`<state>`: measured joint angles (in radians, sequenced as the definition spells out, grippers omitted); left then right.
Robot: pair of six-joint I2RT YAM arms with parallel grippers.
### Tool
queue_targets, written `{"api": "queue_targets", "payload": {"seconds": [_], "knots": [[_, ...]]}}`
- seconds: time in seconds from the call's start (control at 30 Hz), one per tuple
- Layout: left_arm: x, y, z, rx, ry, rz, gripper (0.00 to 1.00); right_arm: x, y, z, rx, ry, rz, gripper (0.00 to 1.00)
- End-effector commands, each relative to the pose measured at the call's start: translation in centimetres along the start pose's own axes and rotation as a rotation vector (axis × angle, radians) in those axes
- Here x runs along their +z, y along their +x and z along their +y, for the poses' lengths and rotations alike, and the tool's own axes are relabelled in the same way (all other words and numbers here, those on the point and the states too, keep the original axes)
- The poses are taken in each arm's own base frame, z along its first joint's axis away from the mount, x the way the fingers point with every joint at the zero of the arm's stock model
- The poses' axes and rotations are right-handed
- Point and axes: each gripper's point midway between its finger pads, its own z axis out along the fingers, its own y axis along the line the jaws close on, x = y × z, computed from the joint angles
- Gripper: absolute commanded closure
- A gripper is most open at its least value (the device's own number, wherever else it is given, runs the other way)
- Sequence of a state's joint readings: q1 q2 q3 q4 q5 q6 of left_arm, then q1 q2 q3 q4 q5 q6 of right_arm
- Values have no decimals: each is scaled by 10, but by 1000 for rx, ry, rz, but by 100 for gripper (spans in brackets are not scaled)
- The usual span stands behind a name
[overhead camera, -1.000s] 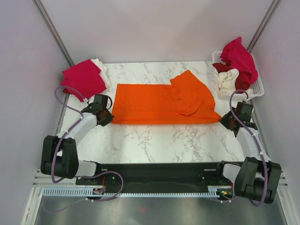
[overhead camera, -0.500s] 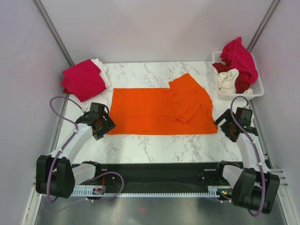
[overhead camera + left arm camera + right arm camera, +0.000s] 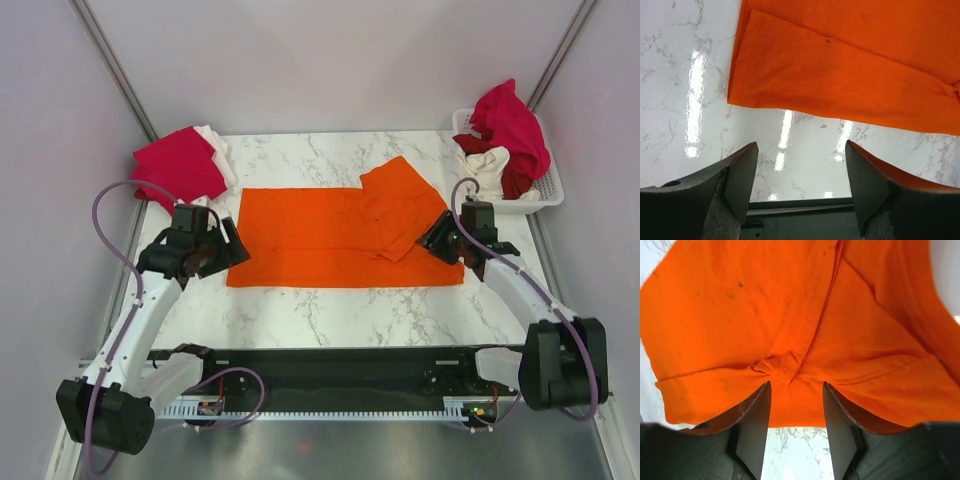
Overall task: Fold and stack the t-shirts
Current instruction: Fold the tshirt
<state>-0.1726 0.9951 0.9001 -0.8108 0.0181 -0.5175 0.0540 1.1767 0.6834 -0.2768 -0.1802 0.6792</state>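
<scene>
A bright orange t-shirt [image 3: 340,238] lies flat mid-table, folded into a long strip, with a sleeve flap at its right end. My left gripper [image 3: 222,254] hovers just off the shirt's left end. In the left wrist view it [image 3: 800,150] is open over bare marble, the orange t-shirt [image 3: 850,65] ahead of it. My right gripper [image 3: 437,240] is over the shirt's right end. In the right wrist view it [image 3: 796,387] is open, with the orange t-shirt's [image 3: 740,315] bunched seam lying beyond its fingertips, not pinched.
A folded crimson-pink shirt [image 3: 178,168] lies on a white one [image 3: 220,150] at the back left corner. A white slotted basket [image 3: 548,188] at the back right holds a crimson shirt [image 3: 515,125], a cream one [image 3: 487,170] and a dark red one.
Both grippers opened and let go of the shirt's near corners, leaving it flat. The left gripper then drew back and stayed by the shirt's left end; the right moved left over the shirt's right end.
</scene>
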Motion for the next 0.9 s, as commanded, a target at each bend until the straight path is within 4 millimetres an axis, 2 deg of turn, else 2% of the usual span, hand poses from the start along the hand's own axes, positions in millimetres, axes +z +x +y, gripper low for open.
{"api": "queue_targets", "payload": {"seconds": [0.0,0.03,0.17,0.33,0.73,0.8,0.87], "knots": [[-13,10,-12,62,88,23,23,18,-17,36,14,-88,-28,48],[-12,7,-7,54,55,2,23,29,-11,32,20,-65,3,48],[-15,4,-6,57,56,-23,24,53,-6,30,25,-45,29,51],[-18,1,-5,52,57,-50,25,72,2,24,29,-13,50,53],[-20,-1,-5,53,53,-66,26,93,7,5,19,61,64,56],[-19,0,-3,51,47,-60,26,95,7,6,12,60,65,60],[-19,0,-4,51,48,-60,26,97,7,4,8,65,69,68]]}}
